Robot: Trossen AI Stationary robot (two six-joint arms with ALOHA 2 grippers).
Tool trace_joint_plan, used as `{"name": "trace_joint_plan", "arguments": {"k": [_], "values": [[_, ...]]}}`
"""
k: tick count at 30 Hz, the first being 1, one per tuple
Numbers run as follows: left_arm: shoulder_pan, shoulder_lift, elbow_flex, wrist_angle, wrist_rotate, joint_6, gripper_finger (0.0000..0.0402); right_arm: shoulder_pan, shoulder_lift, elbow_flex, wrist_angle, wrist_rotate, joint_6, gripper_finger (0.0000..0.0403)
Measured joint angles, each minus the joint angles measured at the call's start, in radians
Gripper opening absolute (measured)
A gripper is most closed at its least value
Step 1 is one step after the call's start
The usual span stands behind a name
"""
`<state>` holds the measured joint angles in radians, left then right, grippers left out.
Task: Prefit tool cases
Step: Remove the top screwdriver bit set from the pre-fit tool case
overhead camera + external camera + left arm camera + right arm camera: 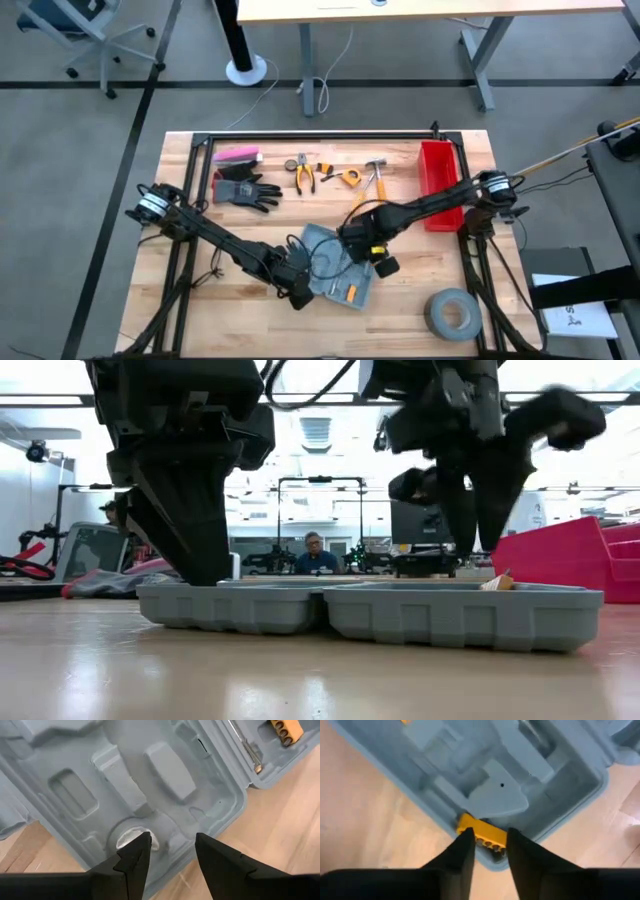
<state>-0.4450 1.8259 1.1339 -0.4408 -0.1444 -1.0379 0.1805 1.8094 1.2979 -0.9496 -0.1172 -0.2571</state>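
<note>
Tool case [335,268] lies open, flat on worktop [240,320] centre, between both arms. Right claw [487,840] sits directly over yellow bit holder [481,834], fingers narrowly apart straddling it. Left claw [170,847] hovers half-open above empty slots.

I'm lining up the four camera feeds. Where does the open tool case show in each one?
High view: tool case at centre front, beneath both grippers.
Low view: low grey tray spanning the middle.
Left wrist view: moulded interior filling the frame.
Right wrist view: likewise.
Shared landmark: the yellow bit holder.
</note>
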Motion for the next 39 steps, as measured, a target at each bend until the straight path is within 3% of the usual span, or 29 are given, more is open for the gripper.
{"name": "trace_joint_plan", "arguments": {"k": [5, 11, 14, 39], "values": [[0.0, 0.0, 0.0, 0.001, 0.0, -0.004, 0.0165, 0.027, 0.013, 0.0, 0.0, 0.05, -0.024, 0.0141], [0.0, 0.0, 0.0, 0.001, -0.001, -0.008, 0.0165, 0.036, 0.013, 0.0, -0.038, 0.083, -0.04, 0.0168], [0.0, 0.0, 0.0, 0.001, -0.001, -0.008, 0.0165, 0.042, 0.013, -0.005, -0.061, 0.14, -0.067, 0.0169], [0.0, 0.0, 0.0, 0.004, 0.001, -0.011, 0.0165, 0.055, 0.051, -0.015, -0.02, 0.233, -0.121, 0.015]]}}
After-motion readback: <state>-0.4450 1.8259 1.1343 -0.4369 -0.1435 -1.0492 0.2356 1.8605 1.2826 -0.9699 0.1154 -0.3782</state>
